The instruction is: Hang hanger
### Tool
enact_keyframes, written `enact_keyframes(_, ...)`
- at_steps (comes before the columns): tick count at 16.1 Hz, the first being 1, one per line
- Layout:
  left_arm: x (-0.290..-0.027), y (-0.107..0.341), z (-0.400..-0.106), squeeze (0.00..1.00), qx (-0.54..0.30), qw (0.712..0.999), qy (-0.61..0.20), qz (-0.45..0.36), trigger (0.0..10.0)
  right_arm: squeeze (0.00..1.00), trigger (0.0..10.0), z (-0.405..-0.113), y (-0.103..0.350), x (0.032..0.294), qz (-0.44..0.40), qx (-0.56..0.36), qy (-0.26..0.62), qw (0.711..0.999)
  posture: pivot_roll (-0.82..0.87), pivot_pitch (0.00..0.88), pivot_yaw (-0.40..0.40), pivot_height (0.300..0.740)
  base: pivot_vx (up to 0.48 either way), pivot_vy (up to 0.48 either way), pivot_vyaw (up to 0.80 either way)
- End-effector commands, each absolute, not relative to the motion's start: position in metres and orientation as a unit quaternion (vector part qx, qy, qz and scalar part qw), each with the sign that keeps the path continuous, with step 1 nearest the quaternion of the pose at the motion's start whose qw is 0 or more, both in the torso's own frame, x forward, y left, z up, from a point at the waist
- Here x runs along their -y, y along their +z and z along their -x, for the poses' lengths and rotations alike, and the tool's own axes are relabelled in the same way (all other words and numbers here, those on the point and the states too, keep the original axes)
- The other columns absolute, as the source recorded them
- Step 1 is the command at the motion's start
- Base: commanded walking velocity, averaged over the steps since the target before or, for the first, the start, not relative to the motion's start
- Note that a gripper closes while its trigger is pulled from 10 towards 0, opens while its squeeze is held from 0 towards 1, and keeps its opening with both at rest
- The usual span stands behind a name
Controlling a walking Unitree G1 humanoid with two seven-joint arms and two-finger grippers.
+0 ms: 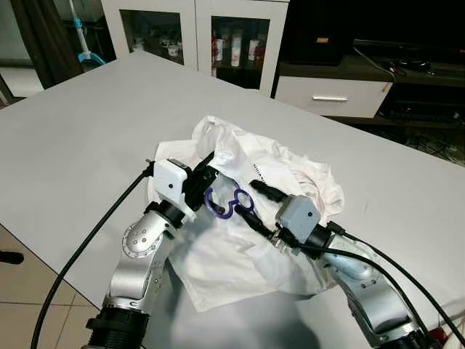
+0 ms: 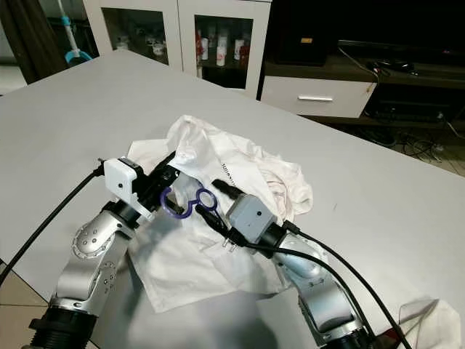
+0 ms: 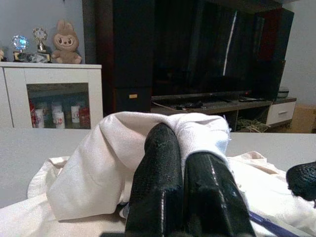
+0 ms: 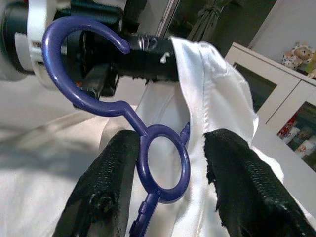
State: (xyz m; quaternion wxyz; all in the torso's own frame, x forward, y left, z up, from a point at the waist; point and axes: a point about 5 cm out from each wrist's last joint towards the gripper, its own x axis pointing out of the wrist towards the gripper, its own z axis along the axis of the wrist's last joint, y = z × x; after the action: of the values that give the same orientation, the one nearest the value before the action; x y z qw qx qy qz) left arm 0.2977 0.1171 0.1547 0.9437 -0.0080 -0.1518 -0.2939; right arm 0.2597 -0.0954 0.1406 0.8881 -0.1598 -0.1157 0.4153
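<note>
A crumpled white shirt (image 1: 290, 174) lies on the grey table (image 1: 87, 123). A purple hanger (image 1: 218, 205) pokes its hook and ring out of the shirt's neck opening. My left gripper (image 1: 206, 173) is shut on a fold of the shirt (image 3: 98, 168) just left of the hook, holding the fabric up. My right gripper (image 1: 252, 200) is open, its fingers either side of the hanger (image 4: 94, 106) at the ring below the hook. One fingertip (image 4: 116, 163) touches the hanger's neck. Part of the rest of the hanger is hidden inside the shirt.
The table's near edge runs just below my arms, with tiled floor (image 1: 29, 291) at lower left. A black cable (image 1: 94, 233) trails off my left arm. Another white cloth (image 2: 429, 320) lies at the near right. White glass cabinets (image 1: 196, 29) and a TV stand (image 1: 330, 94) stand beyond the table.
</note>
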Motion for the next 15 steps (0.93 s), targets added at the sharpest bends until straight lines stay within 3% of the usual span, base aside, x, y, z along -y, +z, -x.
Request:
enact_keyframes(1,-0.114,0.16,-0.297,0.0,0.16,0.94,-0.3,0.005,0.0,0.01,0.0,-0.261,0.143,0.097,0.162,0.123,0.408,0.89,0.03,0.071,-0.028,0.74,0.0,0.0,0.0)
enact_keyframes(10,-0.12,0.16,-0.296,0.0,0.154,0.94,-0.303,-0.001,0.0,0.04,0.0,-0.26,0.137,0.1,0.149,0.123,0.409,0.892,0.03,0.075,0.0,0.74,0.0,0.0,0.0)
enact_keyframes(15,-0.118,0.162,-0.297,0.0,0.154,0.939,-0.307,0.002,0.0,0.02,0.0,-0.27,0.135,0.094,0.136,0.126,0.362,0.914,0.03,0.069,0.008,0.74,0.0,0.0,0.0)
